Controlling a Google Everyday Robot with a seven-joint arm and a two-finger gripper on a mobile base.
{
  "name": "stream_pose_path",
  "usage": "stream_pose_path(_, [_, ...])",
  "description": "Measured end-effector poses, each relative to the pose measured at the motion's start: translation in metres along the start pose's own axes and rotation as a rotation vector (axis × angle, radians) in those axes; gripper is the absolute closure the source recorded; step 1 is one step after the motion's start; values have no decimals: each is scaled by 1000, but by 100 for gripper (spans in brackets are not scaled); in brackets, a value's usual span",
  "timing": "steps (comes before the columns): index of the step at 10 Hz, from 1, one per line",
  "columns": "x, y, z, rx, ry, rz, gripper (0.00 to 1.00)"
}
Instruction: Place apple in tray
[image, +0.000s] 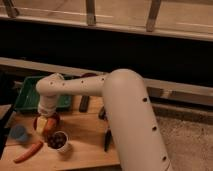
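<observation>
The apple (42, 124) is small and orange-yellow. It sits at the left of the wooden table, in or against a round reddish bowl (54, 120). My gripper (45, 116) hangs down at a tilt from the white arm (120, 100), right over the apple and touching or nearly touching it. The green tray (27, 94) lies behind the gripper at the table's back left, partly hidden by the wrist.
A cup of dark fruit (58, 141) stands just in front of the apple. A long orange carrot (28, 151) lies at the front left, with a blue object (19, 133) beside it. Dark objects lie at mid-table (85, 103) and by the arm (107, 140).
</observation>
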Motion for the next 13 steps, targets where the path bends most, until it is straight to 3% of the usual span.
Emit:
stream_pose_path(4, [2, -6, 1, 2, 5, 10, 71])
stream_pose_path(6, [1, -6, 6, -10, 10, 5, 76])
stream_pose_path(8, [3, -5, 6, -13, 15, 4, 72])
stream_pose_path(10, [3, -5, 5, -13, 16, 3, 51])
stream_pose_path(12, [2, -4, 8, -23, 13, 3, 39])
stream_pose_path(13, [3, -3, 8, -27, 14, 5, 38])
